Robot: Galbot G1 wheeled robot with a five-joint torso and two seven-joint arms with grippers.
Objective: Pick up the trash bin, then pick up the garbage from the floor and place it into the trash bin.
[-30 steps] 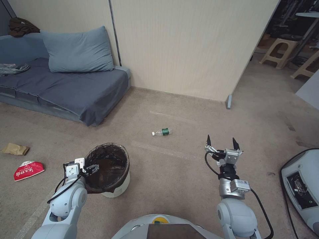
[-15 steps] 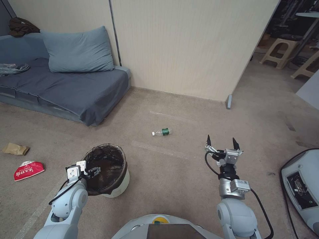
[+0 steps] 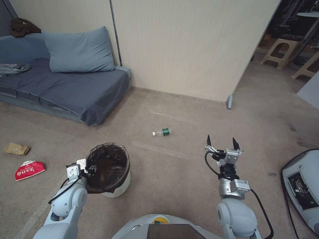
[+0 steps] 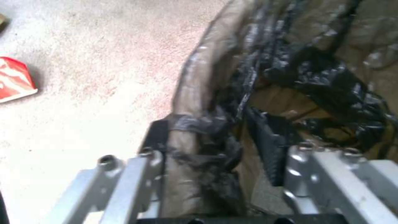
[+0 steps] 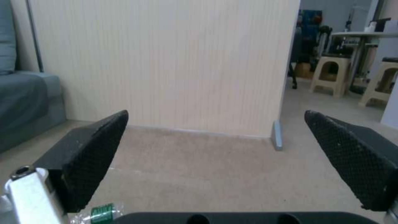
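The left gripper [image 3: 87, 170] has its fingers [image 4: 267, 146] pinching the near rim of the trash bin [image 3: 111, 169], one inside, one outside the bag. The right gripper [image 3: 221, 143] hangs with fingers spread wide and empty. Ahead and to the left of them lies the bottle [image 3: 162, 132], long axis crosswise, nearer the right arm.

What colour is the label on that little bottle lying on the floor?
Green, on a clear bottle with a white cap; the head view shows it best.
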